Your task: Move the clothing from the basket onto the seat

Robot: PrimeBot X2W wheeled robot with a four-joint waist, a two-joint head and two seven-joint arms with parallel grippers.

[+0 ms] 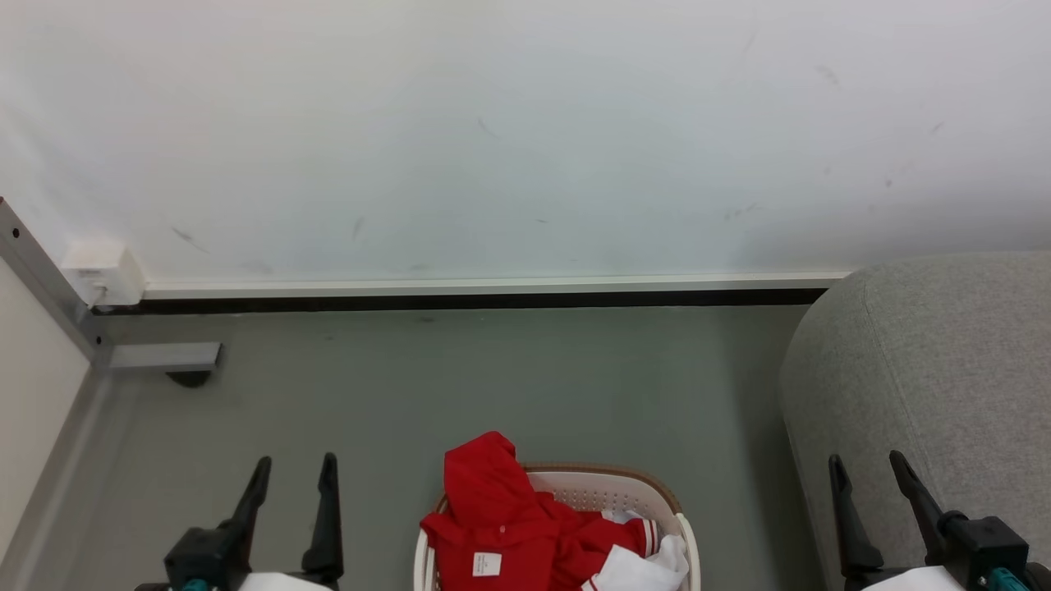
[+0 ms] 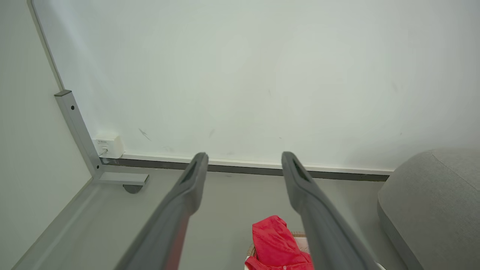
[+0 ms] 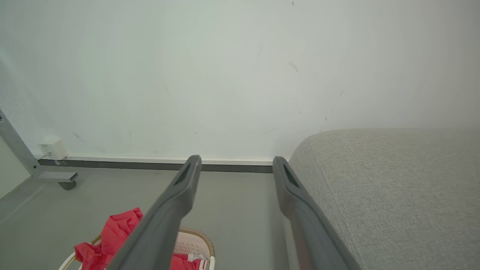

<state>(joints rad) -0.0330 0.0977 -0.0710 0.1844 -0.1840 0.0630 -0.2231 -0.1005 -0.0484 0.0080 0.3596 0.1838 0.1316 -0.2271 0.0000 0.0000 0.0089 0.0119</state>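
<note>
- L gripper (image 1: 296, 461) + R gripper (image 1: 865, 460): fingers spread wide on both, empty, pointing fwd above grey floor (image 1: 493, 377).
- clothing (image 1: 501, 525): red, piled in basket (image 1: 603, 491), one fold sticking up past far-left rim; sits btwn the grippers.
- seat (image 1: 944, 369): grey, beside R gripper, apart from basket.

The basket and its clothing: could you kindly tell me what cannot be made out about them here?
Basket: near half cut off by the head view's bottom edge.
Clothing: how many pieces, hidden in the pile; label too small to read.
Left wrist view: right pincer finger and bottom edge hide most of the basket.
Right wrist view: left pincer finger covers the basket's middle.
</note>
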